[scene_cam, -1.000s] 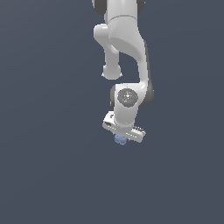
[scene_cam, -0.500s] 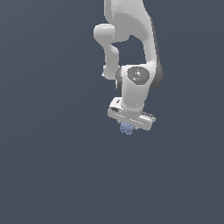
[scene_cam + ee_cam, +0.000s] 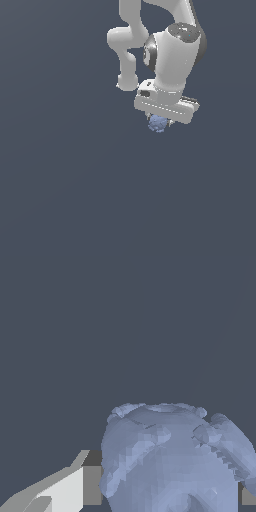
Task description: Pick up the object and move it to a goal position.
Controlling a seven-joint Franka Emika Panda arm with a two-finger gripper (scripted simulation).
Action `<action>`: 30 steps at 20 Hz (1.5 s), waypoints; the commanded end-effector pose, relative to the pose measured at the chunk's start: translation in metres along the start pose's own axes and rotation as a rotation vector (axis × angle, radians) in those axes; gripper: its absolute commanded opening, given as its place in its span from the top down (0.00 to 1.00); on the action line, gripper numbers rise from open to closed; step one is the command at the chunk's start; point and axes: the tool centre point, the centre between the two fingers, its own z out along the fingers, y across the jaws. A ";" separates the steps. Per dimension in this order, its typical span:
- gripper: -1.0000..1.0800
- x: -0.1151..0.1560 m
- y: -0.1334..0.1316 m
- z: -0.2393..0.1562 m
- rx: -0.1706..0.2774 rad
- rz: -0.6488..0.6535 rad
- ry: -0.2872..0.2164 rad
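while the jaws (image 3: pixel 161 121) pinch the blue blob (image 3: pixel 158 123), carry it steadily toward the goal, keeping the squeeze firm.

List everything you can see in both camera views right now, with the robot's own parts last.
Object: one, periwinkle blue, lumpy and swirled; sits just under the gripper body in the exterior view and fills much of the wrist view, between the fingers.
Background surface: one, plain dark slate grey, fills the rest of both views; no goal marker shows.
Gripper: one, white body with dark finger pads, shut on the object; both fingers show beside the object in the wrist view.
Arm: one, white with dark joints, comes in from the top of the exterior view.
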 end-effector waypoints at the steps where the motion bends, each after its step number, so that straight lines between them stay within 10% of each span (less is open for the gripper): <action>1: 1.00 -0.014 -0.006 -0.028 -0.001 0.000 0.001; 30: 1.00 -0.122 -0.062 -0.271 0.001 0.000 -0.001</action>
